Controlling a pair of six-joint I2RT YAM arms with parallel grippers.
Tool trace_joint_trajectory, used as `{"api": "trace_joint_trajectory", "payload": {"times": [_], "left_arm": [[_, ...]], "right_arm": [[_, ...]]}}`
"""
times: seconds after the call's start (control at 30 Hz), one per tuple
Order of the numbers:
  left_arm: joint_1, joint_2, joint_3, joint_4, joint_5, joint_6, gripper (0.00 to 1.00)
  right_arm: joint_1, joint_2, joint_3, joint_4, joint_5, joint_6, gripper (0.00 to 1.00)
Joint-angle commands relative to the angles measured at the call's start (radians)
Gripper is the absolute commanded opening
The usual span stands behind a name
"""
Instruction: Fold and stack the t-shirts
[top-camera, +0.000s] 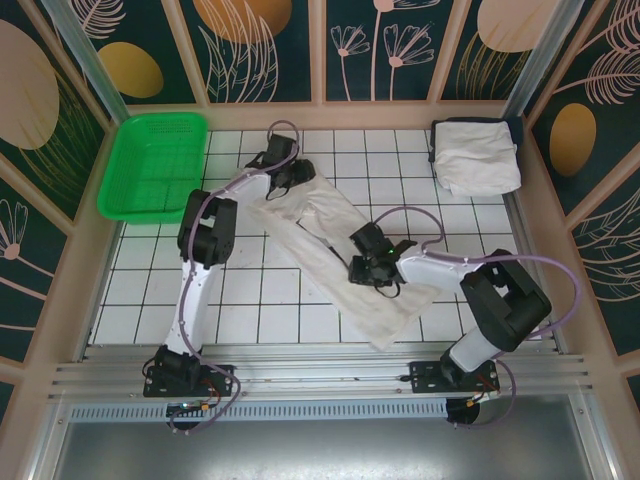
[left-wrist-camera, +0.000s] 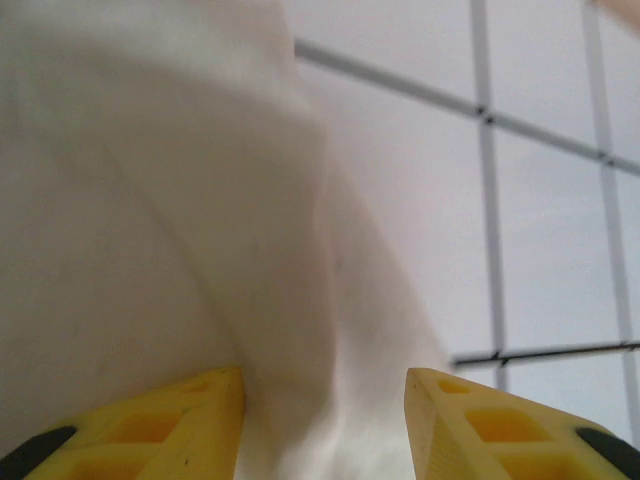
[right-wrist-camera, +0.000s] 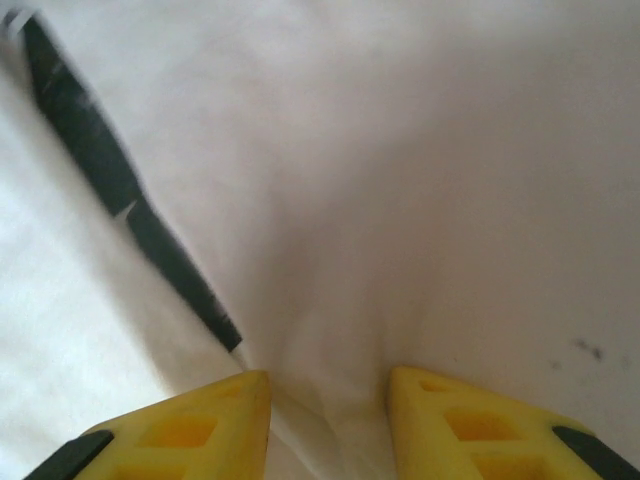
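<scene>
- Where the two arms reach out from the near edge, a white tiled table (top-camera: 250, 300) spreads ahead of them
- Across its middle a long off-white t-shirt (top-camera: 310, 225) lies slantwise, folded into a narrow band running from far left to near right
- A green mesh basket (top-camera: 155, 165) sits at the far left corner, apart from the cloth
- A folded t-shirt (top-camera: 477, 157) rests at the far right corner
- The left gripper (top-camera: 297, 180) (left-wrist-camera: 322, 385) is at the band's far end, its yellow fingers (left-wrist-camera: 200, 420) part open over a raised ridge of cloth
- The right gripper (top-camera: 362, 258) (right-wrist-camera: 328, 385) is at the band's middle, jaws part open over a gathered crease
</scene>
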Motion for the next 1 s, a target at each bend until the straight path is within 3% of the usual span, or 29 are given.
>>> {"api": "trace_joint_trajectory", "payload": {"times": [0.0,0.1,0.23,0.47,0.6,0.77,0.97], "left_arm": [[0.002,0.149,0.179,0.030,0.220,0.011,0.42],[0.001,0.222,0.339,0.053,0.293,0.018,0.43],[0.002,0.203,0.428,0.013,0.294,0.061,0.48],[0.001,-0.042,0.203,0.028,0.251,0.145,0.56],[0.002,-0.149,0.009,0.038,0.189,0.196,0.57],[0.003,-0.120,-0.083,0.021,0.141,0.186,0.54],[0.002,0.014,-0.007,0.005,0.176,0.141,0.51]], "right_arm": [[0.079,0.050,0.008,0.069,-0.109,0.115,0.37],[0.145,0.113,0.094,0.119,-0.151,0.152,0.37],[0.194,0.134,0.201,0.142,-0.181,0.147,0.37],[0.154,0.058,0.168,0.024,0.018,0.091,0.39],[0.126,0.068,0.105,0.037,0.046,0.083,0.37],[0.154,0.105,0.087,0.067,0.032,0.106,0.36],[0.236,0.124,0.079,0.140,-0.010,0.162,0.35]]}}
